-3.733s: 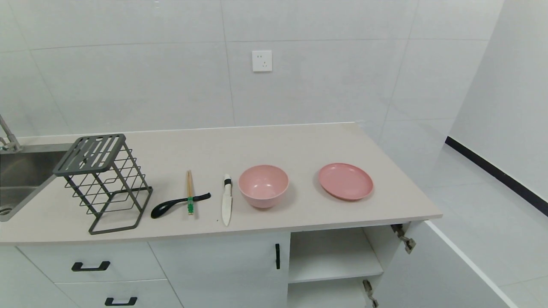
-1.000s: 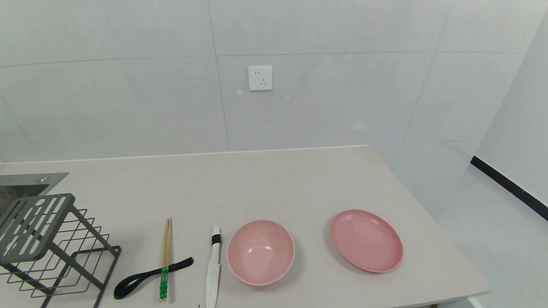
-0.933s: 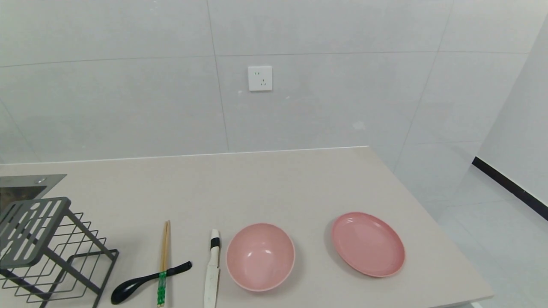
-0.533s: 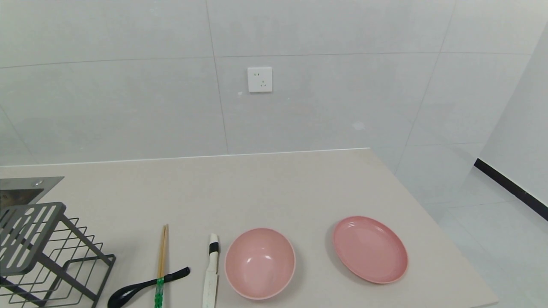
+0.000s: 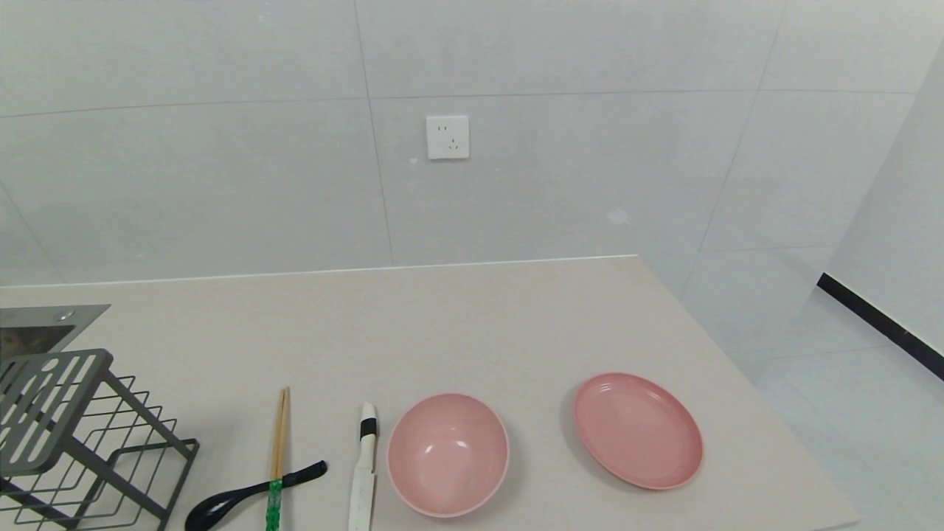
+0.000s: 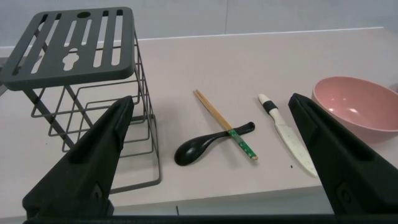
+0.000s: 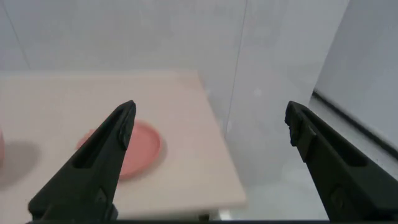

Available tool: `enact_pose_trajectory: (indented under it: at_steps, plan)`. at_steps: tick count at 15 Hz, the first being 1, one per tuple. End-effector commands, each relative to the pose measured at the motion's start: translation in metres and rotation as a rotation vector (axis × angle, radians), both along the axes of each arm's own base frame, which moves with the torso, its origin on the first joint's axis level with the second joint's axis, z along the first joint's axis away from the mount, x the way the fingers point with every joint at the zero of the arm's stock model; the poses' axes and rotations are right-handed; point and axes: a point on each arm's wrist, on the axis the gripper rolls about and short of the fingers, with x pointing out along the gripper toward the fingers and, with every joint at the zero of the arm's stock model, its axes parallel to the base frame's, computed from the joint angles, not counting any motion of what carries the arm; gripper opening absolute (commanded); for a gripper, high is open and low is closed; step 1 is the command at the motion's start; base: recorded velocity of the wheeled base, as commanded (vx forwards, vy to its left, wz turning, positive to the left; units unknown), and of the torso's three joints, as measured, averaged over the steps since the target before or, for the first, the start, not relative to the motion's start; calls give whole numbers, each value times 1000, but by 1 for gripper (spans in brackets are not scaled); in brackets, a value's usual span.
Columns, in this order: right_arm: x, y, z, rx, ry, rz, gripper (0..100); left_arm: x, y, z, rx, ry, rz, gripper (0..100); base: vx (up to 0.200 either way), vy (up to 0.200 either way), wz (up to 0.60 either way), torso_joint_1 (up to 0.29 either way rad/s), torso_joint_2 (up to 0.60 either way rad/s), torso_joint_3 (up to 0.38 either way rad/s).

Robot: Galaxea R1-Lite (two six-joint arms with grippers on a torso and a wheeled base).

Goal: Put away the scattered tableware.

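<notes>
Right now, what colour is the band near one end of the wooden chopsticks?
Green; the band on the wooden chopsticks shows best in the left wrist view.

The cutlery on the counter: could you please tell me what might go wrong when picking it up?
The chopsticks lie across the handle of the black spoon, so lifting either may drag the other. The knife lies flat close beside the pink bowl; a grasp there may nudge it.

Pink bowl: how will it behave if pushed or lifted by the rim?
The round pink bowl looks like thin plastic, so probably light and not brittle. Sitting upright on the smooth beige countertop, it would likely slide rather than tip. Highlights inside suggest a slick wall; a rim pinch might slip.
</notes>
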Motion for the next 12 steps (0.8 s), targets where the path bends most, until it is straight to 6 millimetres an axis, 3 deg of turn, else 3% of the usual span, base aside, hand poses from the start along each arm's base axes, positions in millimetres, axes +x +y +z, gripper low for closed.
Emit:
enact_pose_trajectory:
  at_steps: [1, 3, 5, 6, 7, 10, 12]
  plan:
    - [-1, 3, 11, -18, -95, 3, 100, 0, 0, 0, 0, 1, 0, 100, 0, 0, 0, 0, 0, 0]
    - [1, 7, 14, 21, -1, 180, 100, 0, 0, 0, 8, 0, -2, 100, 0, 0, 0, 0, 0, 0]
    - [6, 8, 36, 56, 109, 282, 100, 0, 0, 0, -2, 0, 0, 100, 0, 0, 0, 0, 0, 0]
    - [20, 7, 61, 88, 204, 354, 100, 0, 0, 0, -6, 2, 0, 100, 0, 0, 0, 0, 0, 0]
    - [33, 4, 71, 102, 259, 380, 100, 0, 0, 0, -8, 2, 0, 100, 0, 0, 0, 0, 0, 0]
    - [73, -1, 74, 66, 404, 438, 100, 0, 0, 0, -8, 2, 0, 100, 0, 0, 0, 0, 0, 0]
    - [88, 0, 71, 68, 466, 481, 100, 0, 0, 0, -8, 2, 0, 100, 0, 0, 0, 0, 0, 0]
